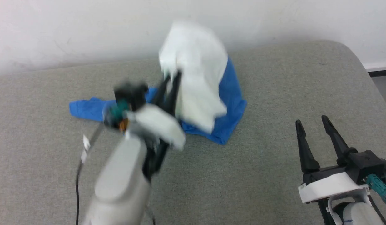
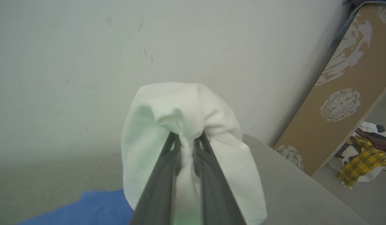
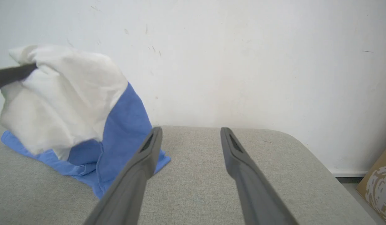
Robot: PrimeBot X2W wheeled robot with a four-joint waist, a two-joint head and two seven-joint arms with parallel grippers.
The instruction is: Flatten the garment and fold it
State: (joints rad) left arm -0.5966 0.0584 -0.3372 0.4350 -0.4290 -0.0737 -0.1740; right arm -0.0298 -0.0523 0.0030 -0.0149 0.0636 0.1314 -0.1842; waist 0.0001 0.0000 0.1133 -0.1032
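Head view: the shirt (image 1: 196, 72) lies in the upper centre of the frame on a grey cushion (image 1: 274, 175). Its white body stands up in a peak, and its blue parts rest on the cushion below and out to the left. The left gripper (image 1: 173, 82) is blurred. Its fingers are narrow and clamped on the white cloth, which covers their tips. No chest print can be made out. The right gripper (image 1: 311, 122) is at the lower right, fingers spread wide and holding nothing, well apart from the shirt. Its arm is cut off by the bottom edge. Left wrist view: the left gripper (image 2: 186, 139) pinches a bunched fold of the shirt (image 2: 186, 106) at frame centre, and the cloth hides the fingertips. A blue part is cut off at the lower left. A brown patterned board (image 2: 346, 93) leans at the right, with a pile of clothes (image 2: 364, 153) beside it. Right wrist view: the right gripper (image 3: 191, 131) is wide apart and empty over the cushion (image 3: 193, 187). The shirt (image 3: 65, 93) is at the left, and one dark finger of the left gripper (image 3: 12, 75) enters from the left edge.
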